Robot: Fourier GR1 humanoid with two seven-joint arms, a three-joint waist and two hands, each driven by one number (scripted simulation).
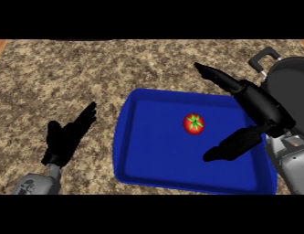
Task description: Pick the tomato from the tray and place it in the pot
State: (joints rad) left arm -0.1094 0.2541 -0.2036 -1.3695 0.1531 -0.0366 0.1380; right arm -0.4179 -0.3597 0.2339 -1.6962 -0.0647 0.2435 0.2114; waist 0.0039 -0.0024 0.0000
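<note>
pot (296, 91): cut by the view's right edge; I see only its left part, dark inside, with one handle at upper left.
tray (154, 151): its right rim and far right corner lie hidden under my right hand (259, 107) and forearm.
tray, near edge: runs into the lower band; I cannot see the front rim whole.
left forearm: cut off just below the wrist of my left hand (63, 141).
right forearm: leaves the view at lower right.

text: none readable
labels/brands: none on tray (147, 155), tomato (193, 124) or pot (296, 91) right of tray
numbers/signs: none on counter (60, 68) around tray
</note>
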